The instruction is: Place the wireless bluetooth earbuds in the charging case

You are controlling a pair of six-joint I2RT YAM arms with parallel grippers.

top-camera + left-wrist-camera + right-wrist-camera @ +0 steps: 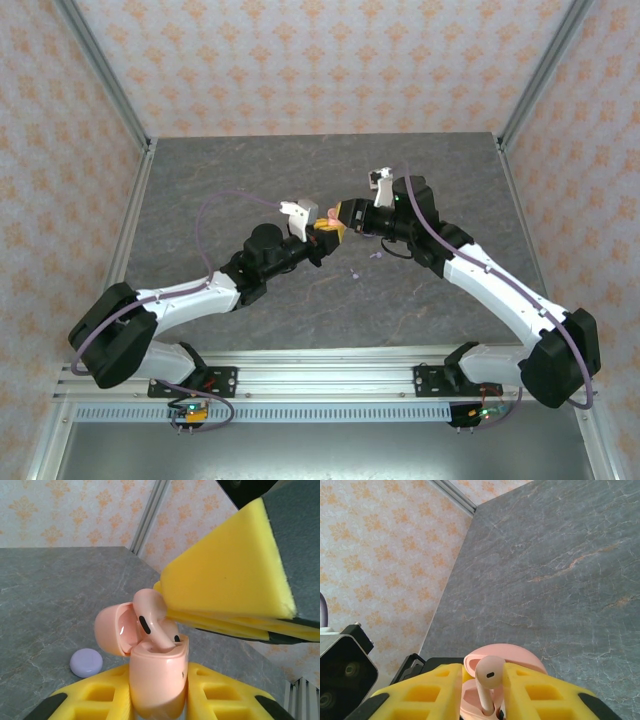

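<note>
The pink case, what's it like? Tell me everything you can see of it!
The pink case is small and rounded, made of smooth salmon-pink plastic with a slight shine. It stands upright above the grey table, clamped between the yellow padded fingers of the left gripper. Its lid is flipped open. One matching pink earbud pokes stem-first into it, head sticking out, with the right gripper right beside it.

Salmon-pink glossy plastic charging case (157,685). Matching salmon-pink stemmed earbud (150,615), with black oval marks. Small lavender round plastic disc (86,661). Grey marbled tabletop (45,595). Cream walls (380,545), orange floral print. Left hand (157,672) and right hand (482,680): yellow foam pads, black trim.
</note>
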